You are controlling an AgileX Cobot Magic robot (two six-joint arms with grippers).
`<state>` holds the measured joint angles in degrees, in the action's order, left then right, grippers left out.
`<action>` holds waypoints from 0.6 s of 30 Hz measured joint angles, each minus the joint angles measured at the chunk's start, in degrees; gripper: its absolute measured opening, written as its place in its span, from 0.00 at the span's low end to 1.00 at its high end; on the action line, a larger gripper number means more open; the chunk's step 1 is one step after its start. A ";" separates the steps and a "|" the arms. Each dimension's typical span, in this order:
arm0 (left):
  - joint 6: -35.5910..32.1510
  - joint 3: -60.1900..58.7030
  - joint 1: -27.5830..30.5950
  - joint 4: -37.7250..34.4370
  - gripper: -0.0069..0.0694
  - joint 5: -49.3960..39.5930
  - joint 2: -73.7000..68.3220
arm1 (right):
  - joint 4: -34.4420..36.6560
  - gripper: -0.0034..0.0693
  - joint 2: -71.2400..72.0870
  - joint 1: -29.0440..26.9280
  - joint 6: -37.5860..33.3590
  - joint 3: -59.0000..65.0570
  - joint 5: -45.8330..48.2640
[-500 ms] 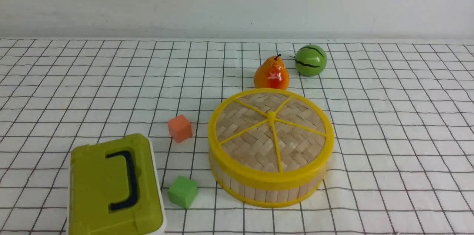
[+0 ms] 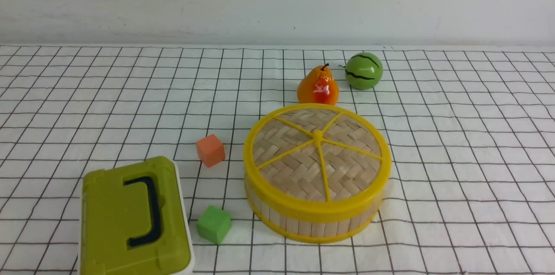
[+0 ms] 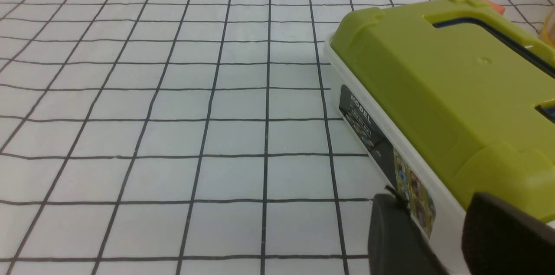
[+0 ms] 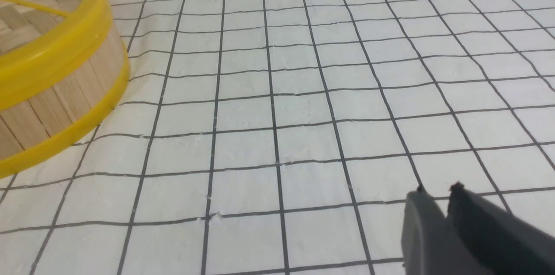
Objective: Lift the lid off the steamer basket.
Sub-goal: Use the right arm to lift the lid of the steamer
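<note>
Lid (image 2: pixel 317 153): sits flat on the steamer basket (image 2: pixel 312 225), just right of centre in the front view, its yellow rim flush all round. The task is not yet begun.
Steamer basket: stands on the checked worktop (image 2: pixel 455 158). The right wrist view catches its slatted wall at the left edge of the frame.
Left hand (image 3: pixel 433 200): lower right of its wrist view, dark fingers parted by a modest gap and holding nothing. It hangs low just beside the white wall of the green box (image 2: pixel 130 218).
Right hand (image 4: pixel 438 188): lower right of its wrist view, fingers drawn almost together and empty, well apart from the basket.
Front view: shows neither hand, so both probably wait back at the near edge.
Clutter: a pear (image 2: pixel 318 86) just behind the basket, a melon (image 2: pixel 364 71) beside the pear, an orange cube (image 2: pixel 210 150) and a green cube (image 2: pixel 214 224) to the basket's left.
Likely choice: the right hand has bare worktop between it and the basket, so it looks better placed. It would need to widen first to take the rim or a spoke.
</note>
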<state>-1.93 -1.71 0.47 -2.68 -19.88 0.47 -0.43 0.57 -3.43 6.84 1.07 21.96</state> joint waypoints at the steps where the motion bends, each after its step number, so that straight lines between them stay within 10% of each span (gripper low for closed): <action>1: 0.00 0.00 0.00 0.00 0.40 0.00 0.00 | 0.00 0.17 0.00 0.00 0.00 0.00 0.00; 18: 0.00 0.00 0.00 0.00 0.40 0.00 0.00 | 0.00 0.20 0.00 0.00 0.00 0.00 0.05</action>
<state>-1.93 -1.71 0.47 -2.68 -19.88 0.47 -0.43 0.57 -3.43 6.84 1.07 22.00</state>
